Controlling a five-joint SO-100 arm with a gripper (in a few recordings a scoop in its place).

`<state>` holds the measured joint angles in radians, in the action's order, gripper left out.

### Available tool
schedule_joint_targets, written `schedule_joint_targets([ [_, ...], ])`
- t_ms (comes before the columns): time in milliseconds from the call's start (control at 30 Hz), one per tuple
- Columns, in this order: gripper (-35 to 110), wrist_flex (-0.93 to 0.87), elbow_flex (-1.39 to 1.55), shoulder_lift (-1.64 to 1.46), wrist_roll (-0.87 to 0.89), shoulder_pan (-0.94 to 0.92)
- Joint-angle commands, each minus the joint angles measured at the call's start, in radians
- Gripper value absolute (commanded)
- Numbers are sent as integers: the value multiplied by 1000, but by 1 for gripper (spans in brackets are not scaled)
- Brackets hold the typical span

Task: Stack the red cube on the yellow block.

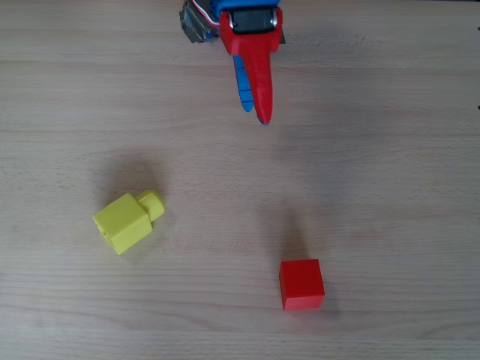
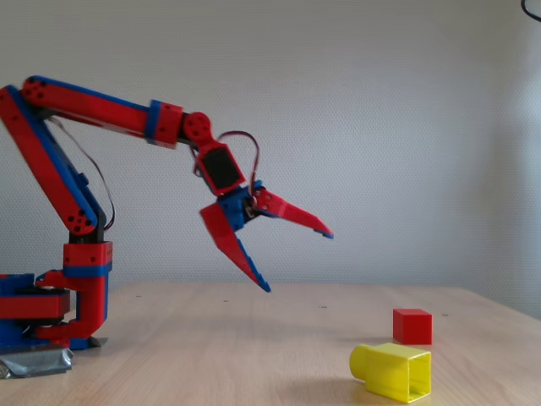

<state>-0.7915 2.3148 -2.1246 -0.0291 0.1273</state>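
Yellow block (image 2: 391,370) nearest; red cube (image 2: 412,326) apart.

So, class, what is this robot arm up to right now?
The arm's end effector hangs open above the table, holding nothing. The red cube and the yellow block sit apart on the wood, the block lying on its side with its stud pointing sideways. Nothing is stacked yet.
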Motion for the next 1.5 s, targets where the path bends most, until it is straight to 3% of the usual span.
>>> schedule_joint_targets([
  [0, 46, 3, -149, 104, 8, 26],
  [400, 47, -51, -577, 577, 49, 74],
  [1467, 46, -192, -1365, 1155, 48, 58],
])
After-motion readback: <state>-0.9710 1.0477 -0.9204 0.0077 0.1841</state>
